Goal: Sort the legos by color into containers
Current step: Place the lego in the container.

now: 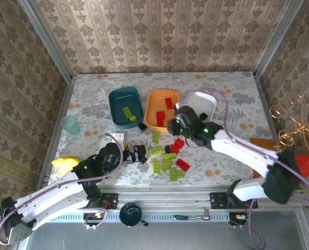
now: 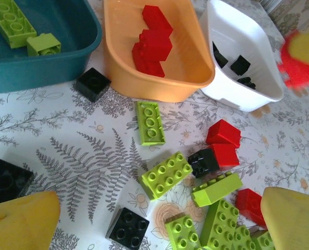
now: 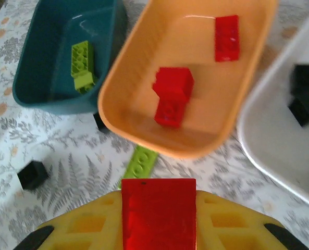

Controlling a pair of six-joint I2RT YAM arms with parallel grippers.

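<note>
At the back, side by side: dark teal rounded plastic tub (image 1: 118,104) with lime-green studded bricks (image 1: 128,113), orange tub (image 1: 153,113) with red bricks (image 1: 164,107), white tub (image 1: 206,101). At the orange tub's near rim — right gripper (image 1: 176,125). Lower left, left gripper (image 1: 135,154) beside loose lime, red and black bricks (image 1: 164,164).

Three tubs (image 1: 154,100) stand side by side behind the scattered bricks (image 1: 162,165), with a few bricks inside each.
</note>
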